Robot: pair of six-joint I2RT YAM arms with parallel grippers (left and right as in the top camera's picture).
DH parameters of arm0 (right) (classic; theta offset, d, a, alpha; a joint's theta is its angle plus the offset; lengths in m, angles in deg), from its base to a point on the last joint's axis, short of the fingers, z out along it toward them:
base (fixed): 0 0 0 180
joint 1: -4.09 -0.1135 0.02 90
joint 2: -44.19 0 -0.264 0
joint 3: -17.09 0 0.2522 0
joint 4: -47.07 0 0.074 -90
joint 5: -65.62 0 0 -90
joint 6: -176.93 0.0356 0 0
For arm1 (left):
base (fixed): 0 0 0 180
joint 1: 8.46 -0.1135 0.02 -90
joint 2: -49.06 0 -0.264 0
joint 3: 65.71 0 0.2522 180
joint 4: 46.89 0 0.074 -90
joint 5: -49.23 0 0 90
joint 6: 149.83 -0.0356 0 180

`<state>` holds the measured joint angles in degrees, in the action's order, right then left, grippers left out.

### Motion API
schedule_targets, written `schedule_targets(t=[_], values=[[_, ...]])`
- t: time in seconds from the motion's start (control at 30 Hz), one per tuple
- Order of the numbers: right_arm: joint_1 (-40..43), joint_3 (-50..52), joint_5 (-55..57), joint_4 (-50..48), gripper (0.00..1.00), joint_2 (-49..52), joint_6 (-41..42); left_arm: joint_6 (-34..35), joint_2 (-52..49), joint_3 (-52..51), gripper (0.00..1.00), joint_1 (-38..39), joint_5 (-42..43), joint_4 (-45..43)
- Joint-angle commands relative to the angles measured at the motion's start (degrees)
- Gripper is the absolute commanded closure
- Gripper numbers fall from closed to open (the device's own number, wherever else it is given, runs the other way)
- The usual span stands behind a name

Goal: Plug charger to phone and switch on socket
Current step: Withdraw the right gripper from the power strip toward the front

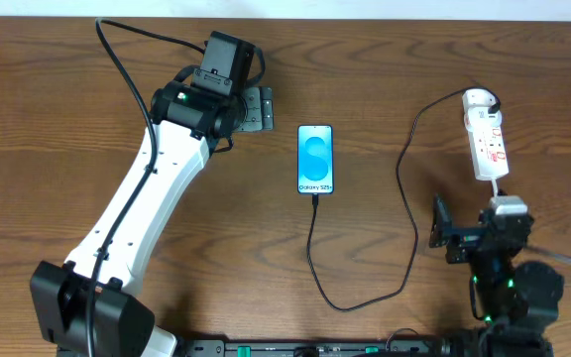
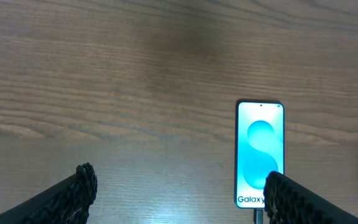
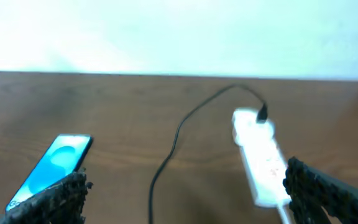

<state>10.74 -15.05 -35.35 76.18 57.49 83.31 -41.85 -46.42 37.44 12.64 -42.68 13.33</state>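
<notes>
The charger (image 1: 309, 241) looks seated in the phone (image 1: 315, 159), so the empty right hand (image 3: 185, 177), fingers apart, must next reach the socket (image 1: 486, 139) right of the phone and switch it on, while the left hand (image 2: 180, 177) gapes empty left of it.

Even bright light, soft shadows, right-wrist view motion-blurred
</notes>
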Motion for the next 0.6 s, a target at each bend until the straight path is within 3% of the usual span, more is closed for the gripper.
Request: schedule_targets(t=[0.0, 0.23, 0.4, 0.57], values=[[-0.48, 2.84, -0.13, -2.4, 0.01, -4.37, -2.95, -0.35, -0.33, 0.31, 0.12, 0.02, -1.14, 0.24], [-1.4, 6.86, 2.36, -6.47, 0.01, -7.67, -4.61, -0.35, -0.33, 0.31, 0.12, 0.02, -1.14, 0.24], [-2.95, 9.75, 9.55, -9.4, 0.01, -8.98, 1.57, -0.35, -0.33, 0.31, 0.12, 0.02, -1.14, 0.24], [-4.79, 13.33, 9.75, -12.13, 0.01, -11.28, 1.86, -0.35, -0.33, 0.31, 0.12, 0.02, -1.14, 0.24]])
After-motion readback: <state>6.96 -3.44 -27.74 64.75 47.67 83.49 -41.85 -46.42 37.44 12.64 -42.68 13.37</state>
